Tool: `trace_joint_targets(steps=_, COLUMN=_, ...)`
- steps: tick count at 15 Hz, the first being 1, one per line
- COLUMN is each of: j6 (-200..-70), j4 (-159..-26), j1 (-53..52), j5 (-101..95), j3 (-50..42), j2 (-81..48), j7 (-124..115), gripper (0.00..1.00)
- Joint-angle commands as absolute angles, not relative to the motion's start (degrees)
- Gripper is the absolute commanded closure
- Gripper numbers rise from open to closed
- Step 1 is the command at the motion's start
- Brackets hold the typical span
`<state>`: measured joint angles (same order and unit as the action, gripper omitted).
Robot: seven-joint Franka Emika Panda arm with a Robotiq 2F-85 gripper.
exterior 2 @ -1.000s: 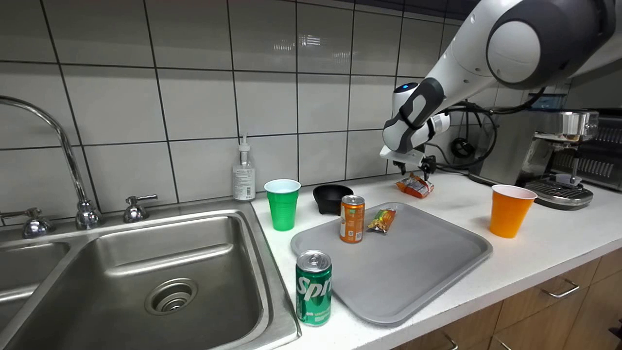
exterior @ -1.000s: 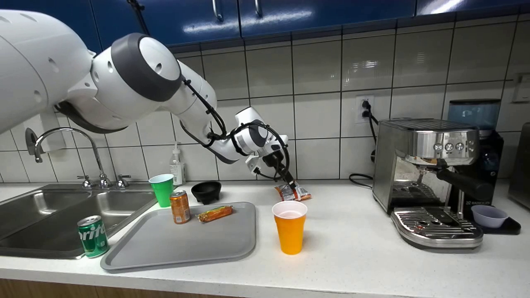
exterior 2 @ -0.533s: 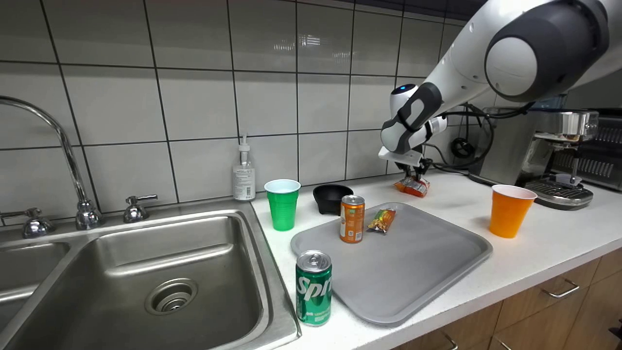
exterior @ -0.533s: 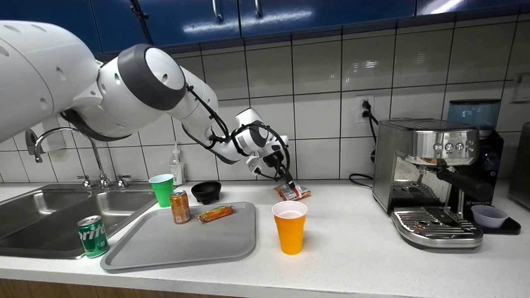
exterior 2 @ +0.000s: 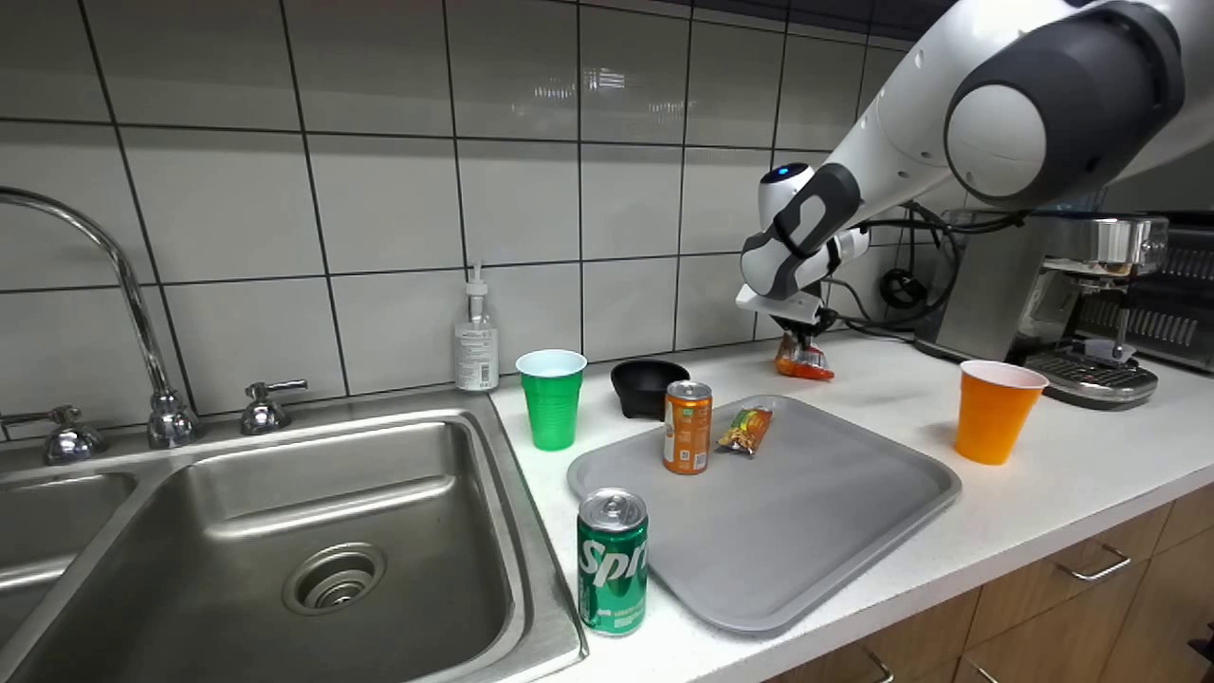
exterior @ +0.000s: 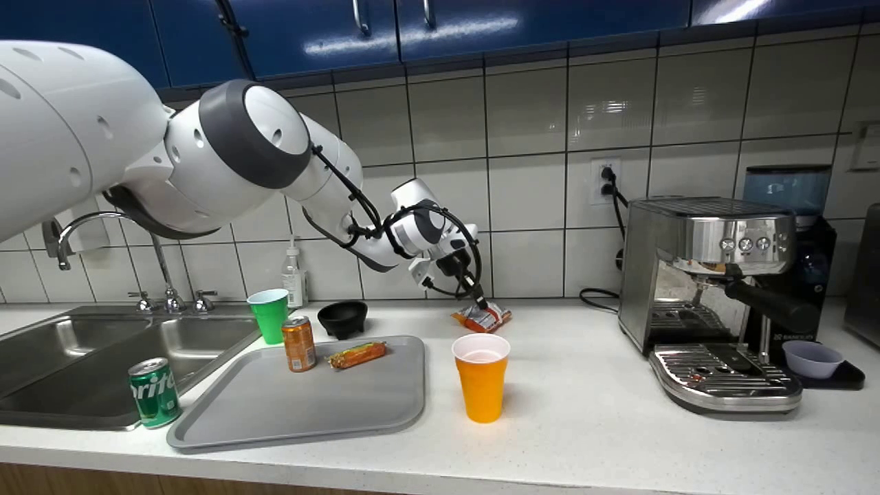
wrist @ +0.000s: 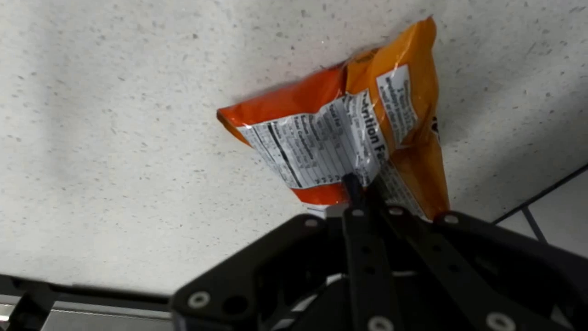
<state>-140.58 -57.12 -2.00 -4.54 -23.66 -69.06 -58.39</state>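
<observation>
An orange and red snack packet (wrist: 312, 138) with a white nutrition label lies on the speckled counter in the wrist view. My gripper (wrist: 366, 189) is shut on its near edge, and the wrapper is creased and bunched where the fingertips meet. Part of the packet is hidden behind the dark fingers (wrist: 353, 186). In both exterior views the gripper (exterior: 481, 302) points down at the packet (exterior: 489, 319), close to the tiled wall. The packet (exterior 2: 804, 367) stands partly pulled up under the gripper (exterior 2: 802, 341), its lower side at counter level.
A grey tray (exterior: 309, 405) holds an orange can (exterior: 300, 345) and a wrapped snack (exterior: 357, 355). An orange cup (exterior: 482, 385) stands in front of the gripper. Around are a black bowl (exterior 2: 647, 387), green cup (exterior 2: 551, 408), Sprite can (exterior 2: 613, 569), sink (exterior 2: 360, 531) and coffee machine (exterior: 715, 289).
The fingers have closed from wide apart to together, pinching the packet, which has bunched up and shifted slightly. The upper arm links have sunk a little; the other objects are unmoved.
</observation>
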Motion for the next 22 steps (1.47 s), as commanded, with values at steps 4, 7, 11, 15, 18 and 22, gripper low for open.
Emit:
trace_joint_targets(steps=4, j6=-141.08, j4=-58.11, j1=-2.83, j5=-4.58, j3=-24.19, j2=-67.12, j7=-59.07, gripper=1.00)
trace_joint_targets(steps=7, j6=-141.98, j4=-60.41, j1=-3.67, j5=-4.74, j3=-24.35, j2=-65.24, j7=-59.01, gripper=1.00)
trace_joint_targets(steps=11, j6=-143.52, j4=-64.68, j1=-5.40, j5=-5.19, j3=-24.99, j2=-61.85, j7=-59.07, gripper=1.00)
trace_joint_targets(steps=15, j6=-145.41, j4=-71.32, j1=-6.94, j5=-7.77, j3=-24.51, j2=-57.11, j7=-59.66, gripper=1.00)
trace_joint_targets(steps=18, j6=-147.18, j4=-77.53, j1=-8.63, j5=-8.99, j3=-24.80, j2=-53.26, j7=-59.90, gripper=1.00)
trace_joint_targets(steps=22, j6=-149.93, j4=-86.56, j1=-11.17, j5=-10.47, j3=-25.47, j2=-47.88, j7=-60.24, gripper=1.00)
